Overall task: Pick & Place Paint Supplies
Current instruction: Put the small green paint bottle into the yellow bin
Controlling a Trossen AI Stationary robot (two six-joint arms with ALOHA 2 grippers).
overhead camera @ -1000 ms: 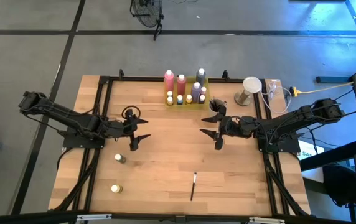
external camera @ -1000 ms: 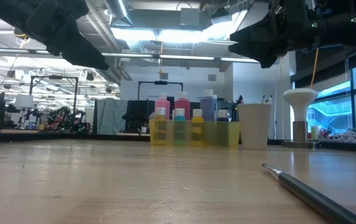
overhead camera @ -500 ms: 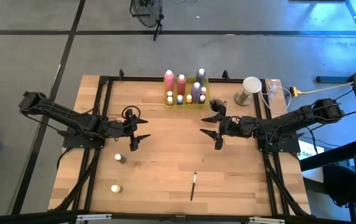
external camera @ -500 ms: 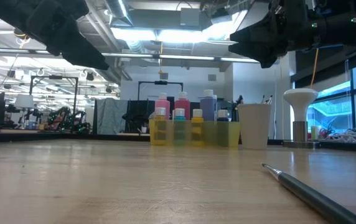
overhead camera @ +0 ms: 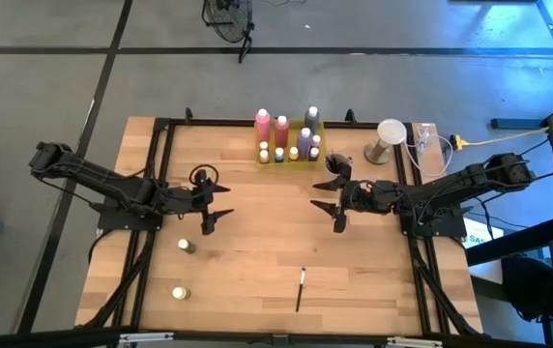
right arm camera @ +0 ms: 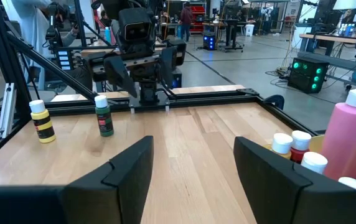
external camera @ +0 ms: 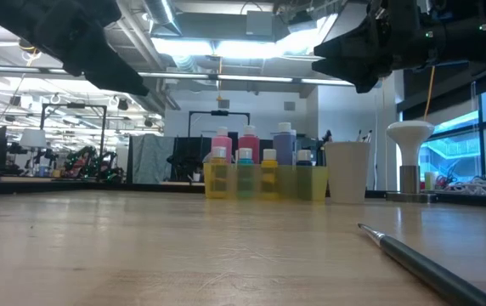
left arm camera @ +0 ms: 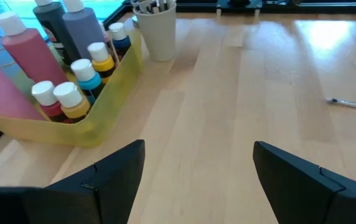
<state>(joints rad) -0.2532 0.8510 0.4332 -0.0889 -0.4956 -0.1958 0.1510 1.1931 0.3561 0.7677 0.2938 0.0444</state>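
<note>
High view: nothing has shifted against the earlier frames, so you have made no progress yet. Left gripper hovers at 9 o'clock of table centre, fingers spread wide, empty. Right gripper hovers at 3 o'clock, likewise wide and empty. Loose supplies wait: green bottle between 8 and 9 o'clock, yellow bottle at 8 o'clock, paintbrush at 5 o'clock. Most bottles already stand in the yellow tray at 12 o'clock, beside the cup.
</note>
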